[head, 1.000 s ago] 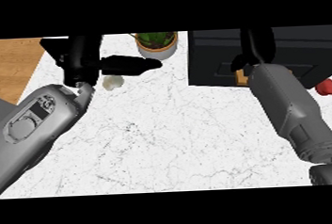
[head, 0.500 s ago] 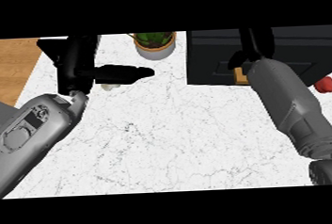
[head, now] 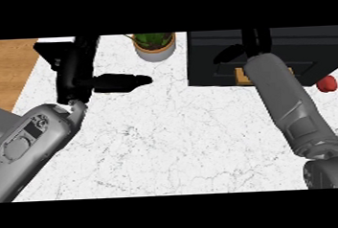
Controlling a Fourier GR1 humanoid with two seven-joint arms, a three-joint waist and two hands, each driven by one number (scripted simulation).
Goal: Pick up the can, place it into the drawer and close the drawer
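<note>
Reaching in from the lower left, the grey left forearm (head: 31, 141) ends in the left robot hand (head: 78, 67), which stands near the far left of the white marbled tabletop (head: 180, 139). Its fingers rise straight toward the far edge and its thumb (head: 121, 82) sticks out sideways to the right; nothing shows between them, so this robot hand is open and holds nothing.

The right forearm (head: 288, 103) slants up from the lower right corner to the black drawer unit (head: 296, 45) at the far right of the tabletop. The right robot hand (head: 250, 43) lies over the top of that unit, black on black, so whether its fingers are straight or curled cannot be told. A small tan patch (head: 239, 75) shows on the unit just beside the wrist.

The can cannot be made out anywhere in the head view.

A potted green plant (head: 155, 43) in a pale pot stands at the far edge between the two hands. A small red object (head: 327, 83) lies at the right edge, just beside the drawer unit. Wooden floor (head: 7, 70) shows beyond the tabletop on the left.
</note>
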